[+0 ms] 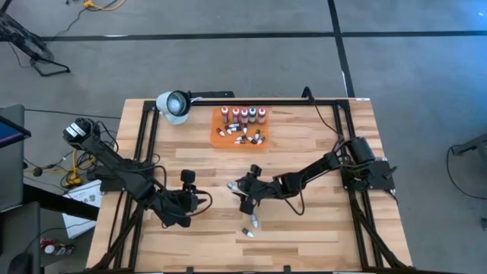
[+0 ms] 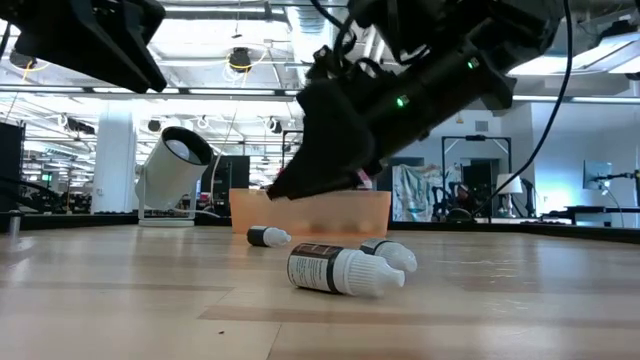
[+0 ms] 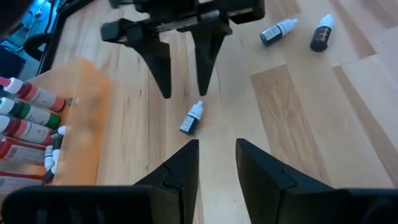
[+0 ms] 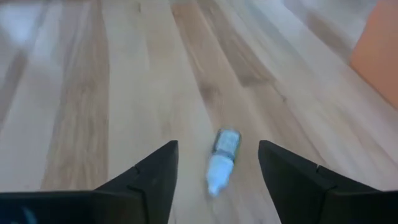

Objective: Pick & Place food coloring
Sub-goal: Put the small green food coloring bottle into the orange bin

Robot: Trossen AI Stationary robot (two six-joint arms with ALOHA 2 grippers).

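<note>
Between my right gripper (image 4: 217,165) fingers, which stand wide apart and hold nothing, a small vial (image 4: 221,160) lies flat on the wooden table (image 4: 112,93); its long axis runs roughly along my reach, white tip toward me and dark labelled body away. My right arm stretches in low from the right side of the table toward its middle, wrist tilted down over this vial. Just off one finger, farther ahead, the corner of the orange tray (image 4: 379,50) shows. From above, that tray (image 1: 216,138) lies well beyond my right gripper (image 1: 242,190), with the red, orange and green bottles (image 1: 243,115) standing in a row and smaller vials lying loose in it. Two more vials (image 1: 249,226) lie on their sides near the front edge, behind my right gripper. My left gripper (image 3: 214,158) sits near the table's middle on the left side, fingers narrowly apart and empty, facing the right gripper with the same vial between the two. A white lamp (image 1: 174,105) stands beside the tray.
</note>
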